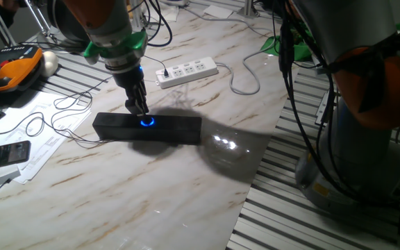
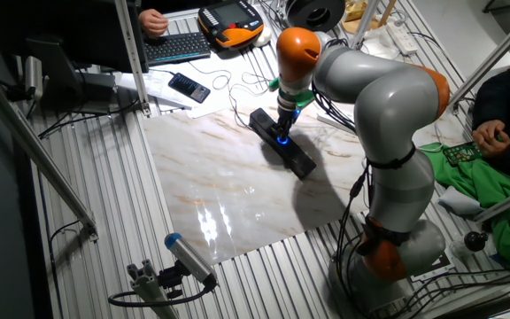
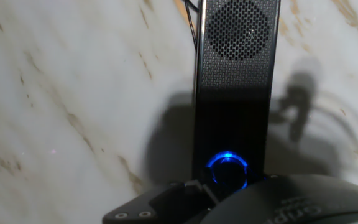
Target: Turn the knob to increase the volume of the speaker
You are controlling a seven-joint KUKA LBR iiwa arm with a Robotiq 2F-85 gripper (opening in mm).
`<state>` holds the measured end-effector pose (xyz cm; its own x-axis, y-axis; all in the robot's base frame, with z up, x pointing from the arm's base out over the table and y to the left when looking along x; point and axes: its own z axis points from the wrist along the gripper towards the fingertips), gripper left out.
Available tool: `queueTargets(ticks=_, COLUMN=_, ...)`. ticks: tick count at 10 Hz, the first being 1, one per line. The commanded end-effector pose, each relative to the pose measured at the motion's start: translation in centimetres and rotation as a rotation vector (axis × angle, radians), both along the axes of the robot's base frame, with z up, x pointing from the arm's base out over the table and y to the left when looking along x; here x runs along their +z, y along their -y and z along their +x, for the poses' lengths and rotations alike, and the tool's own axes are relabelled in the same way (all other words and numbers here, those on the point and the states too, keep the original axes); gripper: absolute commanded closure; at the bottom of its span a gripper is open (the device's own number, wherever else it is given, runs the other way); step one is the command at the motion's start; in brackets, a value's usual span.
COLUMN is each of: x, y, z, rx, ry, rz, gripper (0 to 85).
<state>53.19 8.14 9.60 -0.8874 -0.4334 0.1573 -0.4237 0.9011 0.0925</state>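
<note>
The speaker is a long, low black bar lying on the marble table; it also shows in the other fixed view and runs up the hand view. The knob glows with a blue ring at its middle, seen too in the other fixed view and low in the hand view. My gripper points down, fingers close together, tips right at the knob's upper edge. I cannot tell whether they touch it. The hand's body hides the knob's lower edge in the hand view.
A white power strip with cables lies behind the speaker. A flat black phone and papers lie at the left edge. An orange-and-black pendant sits far left. The arm's base stands at the right, off the marble.
</note>
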Motion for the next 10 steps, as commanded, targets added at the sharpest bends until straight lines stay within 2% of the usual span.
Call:
queueTargets(ticks=1, x=-0.08, y=-0.06, z=-0.05, rx=0.000, ry=0.002, rz=-0.001, gripper=51.0)
queueTargets(ticks=3, x=-0.24, y=0.08, z=0.01, rx=0.000, ry=-0.001, rz=-0.001, gripper=51.0)
queueTargets(ticks=5, x=-0.63, y=0.40, z=0.13, rx=0.000, ry=-0.002, rz=0.011, gripper=51.0)
queueTargets(ticks=10, x=-0.88, y=0.38, z=-0.04, rx=0.000, ry=0.001, rz=0.007, gripper=51.0)
